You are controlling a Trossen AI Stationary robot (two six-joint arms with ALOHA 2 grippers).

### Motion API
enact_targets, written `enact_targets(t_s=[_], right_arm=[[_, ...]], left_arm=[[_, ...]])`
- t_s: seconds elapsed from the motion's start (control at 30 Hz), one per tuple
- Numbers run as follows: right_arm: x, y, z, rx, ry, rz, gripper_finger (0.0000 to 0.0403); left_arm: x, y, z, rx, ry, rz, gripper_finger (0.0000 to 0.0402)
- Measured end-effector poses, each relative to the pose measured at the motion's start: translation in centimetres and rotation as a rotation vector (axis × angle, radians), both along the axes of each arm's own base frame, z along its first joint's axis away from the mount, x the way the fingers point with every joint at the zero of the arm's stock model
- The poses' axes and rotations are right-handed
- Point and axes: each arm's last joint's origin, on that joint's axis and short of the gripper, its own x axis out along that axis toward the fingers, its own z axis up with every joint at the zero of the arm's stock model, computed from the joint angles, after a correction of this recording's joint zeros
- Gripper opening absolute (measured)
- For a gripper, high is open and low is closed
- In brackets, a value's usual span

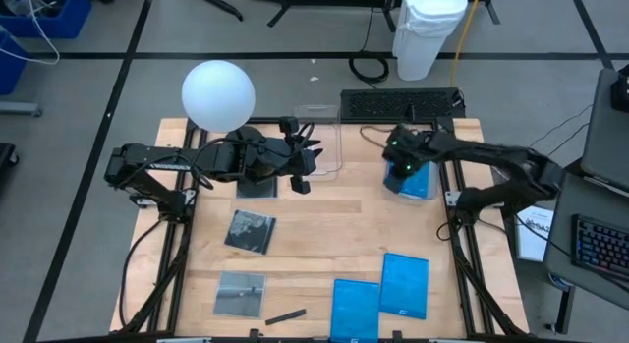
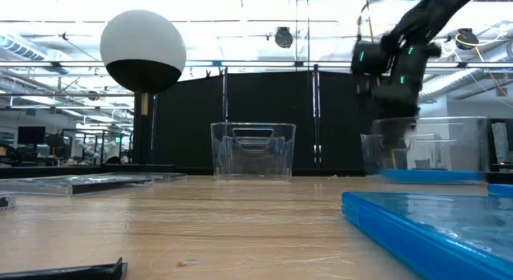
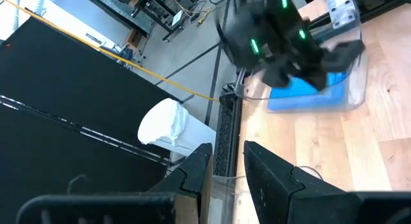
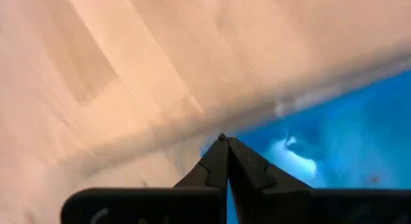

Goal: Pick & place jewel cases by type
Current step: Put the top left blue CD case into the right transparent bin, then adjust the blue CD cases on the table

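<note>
High view, mid-sort: one blue case [image 1: 421, 181] lies in the clear tub [image 1: 429, 193] at centre right; two blue cases [image 1: 404, 284] wait at lower right.

Your right jaws [image 1: 400, 169], pressed together and empty, hover just over that binned case. Left jaws [image 1: 298, 166], part spread, appear to hold nothing by the empty clear tub upper centre. Next, you likely fetch another blue.
</note>
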Motion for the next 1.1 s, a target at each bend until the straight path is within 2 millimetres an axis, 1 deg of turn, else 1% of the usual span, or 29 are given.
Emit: enact_targets(t_s=[0.1, 0.2, 0.33, 0.4, 0.53, 0.63, 0.7, 0.77, 0.87, 0.97, 1.1], right_arm=[[-0.9, 1.1, 2.1, -0.077, -0.066, 0.014, 0.0000], [-1.3, 2.2, 4.1, -0.127, -0.207, 0.059, 0.0000], [-1.7, 4.5, 5.7, -0.090, -0.317, 0.134, 0.0000], [-1.7, 6.1, 6.4, -0.074, -0.366, 0.183, 0.0000], [-1.3, 10.0, 7.3, -0.028, -0.479, 0.358, 0.0000], [-0.7, 13.3, 7.6, 0.026, -0.595, 0.501, 0.0000], [-0.5, 15.6, 7.3, 0.073, -0.668, 0.596, 0.0000], [-0.4, 17.8, 6.8, 0.129, -0.738, 0.686, 0.0000], [-0.7, 21.1, 6.0, 0.232, -0.795, 0.797, 0.0000], [-1.3, 24.0, 4.7, 0.254, -0.735, 0.845, 0.0000], [-2.0, 26.8, 2.7, 0.229, -0.623, 0.805, 0.0000]], left_arm=[[0.0, 0.0, 0.0, 0.000, -0.001, 0.000, 0.0097], [0.0, 0.0, 0.0, -0.002, -0.002, 0.001, 0.0097], [0.0, 0.0, 0.0, -0.021, -0.014, 0.008, 0.0097], [0.0, 0.0, -0.1, -0.040, -0.015, 0.015, 0.0097], [-0.2, -0.2, -0.6, -0.096, 0.022, -0.001, 0.0097], [-0.5, -0.5, -1.4, -0.208, 0.093, -0.103, 0.0097], [-0.8, -1.1, -2.1, -0.310, 0.165, -0.201, 0.0097], [-0.9, -2.1, -3.0, -0.394, 0.245, -0.295, 0.0097], [-0.4, -4.7, -4.5, -0.465, 0.336, -0.372, 0.0097], [0.3, -8.1, -6.4, -0.463, 0.411, -0.442, 0.0097], [1.2, -12.7, -9.5, -0.430, 0.504, -0.522, 0.0097]])
